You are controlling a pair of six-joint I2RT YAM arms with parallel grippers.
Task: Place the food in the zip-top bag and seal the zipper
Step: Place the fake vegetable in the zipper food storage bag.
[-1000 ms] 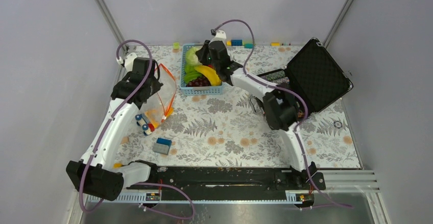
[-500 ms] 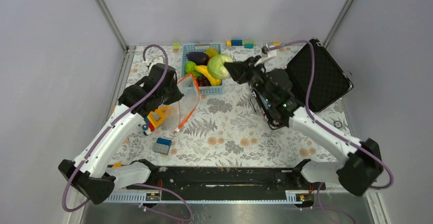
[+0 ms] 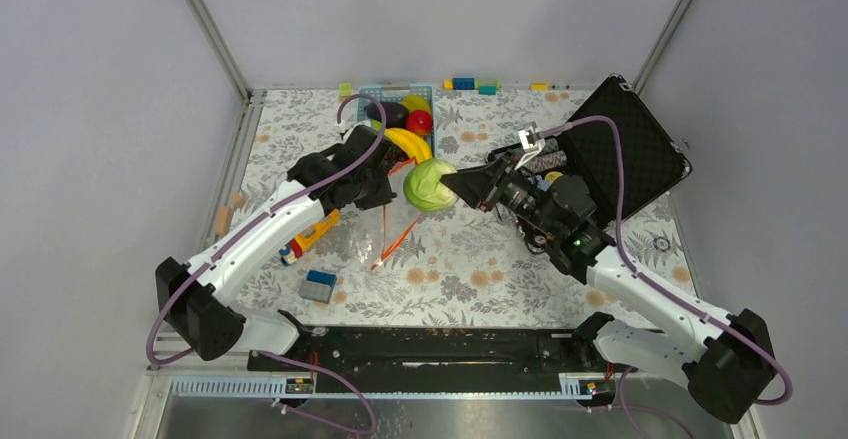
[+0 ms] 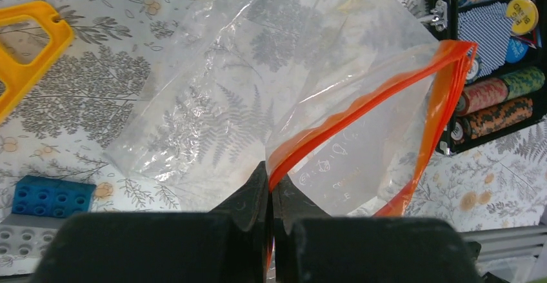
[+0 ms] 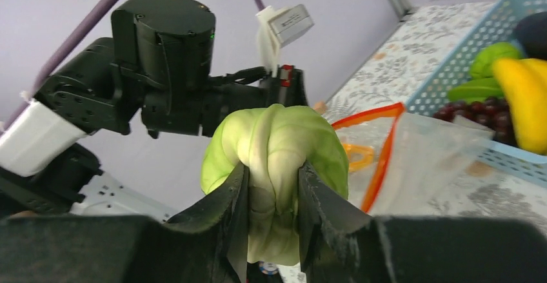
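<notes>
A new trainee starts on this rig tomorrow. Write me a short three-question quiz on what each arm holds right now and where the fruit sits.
1. True or false: the right claw is closed on the cabbage.
2. Fill in the blank: the banana lies in the light-blue ___.
3. Pick one: the left claw is pinching A) the cabbage, B) the orange strip at the mouth of the clear bag, C) the banana.

Key: 1 true; 2 basket; 3 B.
</notes>
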